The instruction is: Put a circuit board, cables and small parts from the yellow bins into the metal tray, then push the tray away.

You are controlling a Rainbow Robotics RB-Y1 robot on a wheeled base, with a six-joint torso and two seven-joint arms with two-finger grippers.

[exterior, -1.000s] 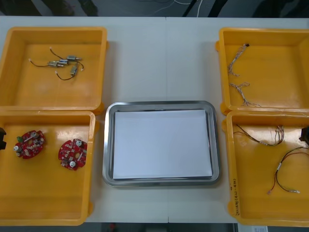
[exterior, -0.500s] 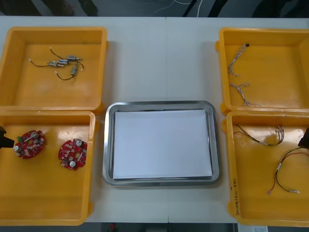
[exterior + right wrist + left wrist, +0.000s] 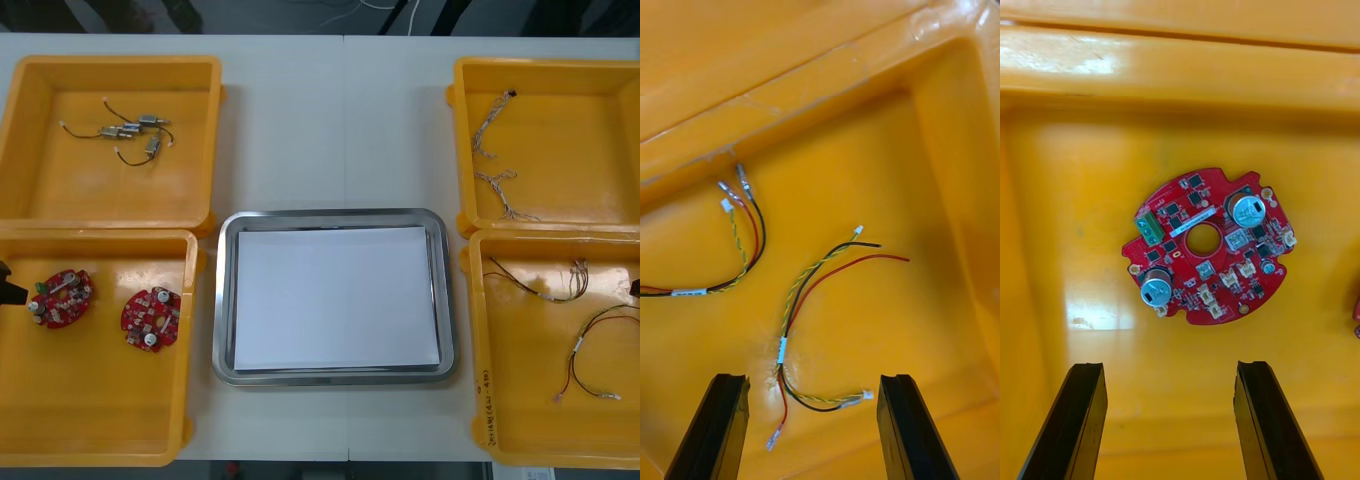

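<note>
Over the near left yellow bin (image 3: pixel 100 420), my left gripper (image 3: pixel 1169 369) stands open above a round red circuit board (image 3: pixel 1208 246), which lies just beyond its fingertips. In the front view that board (image 3: pixel 62 298) lies beside the left gripper (image 3: pixel 6 288) at the edge, with a second board (image 3: pixel 151 319) to its right. My right gripper (image 3: pixel 812 379) is open over the near right bin (image 3: pixel 530 420). A red, black and yellow cable (image 3: pixel 816 300) has its lower end lying between the fingers. The metal tray (image 3: pixel 225 300), white inside, holds nothing.
Small metal parts (image 3: pixel 130 132) with thin wires lie in the far left bin. Twisted cables (image 3: pixel 495 150) lie in the far right bin. A second red, black and yellow cable (image 3: pixel 545 285) lies farther back in the near right bin. Bin walls stand close around both grippers.
The right gripper has slid further toward the right edge of the front view. The left gripper's tip has shifted slightly beside the board. Boards, cables and tray have not moved.
</note>
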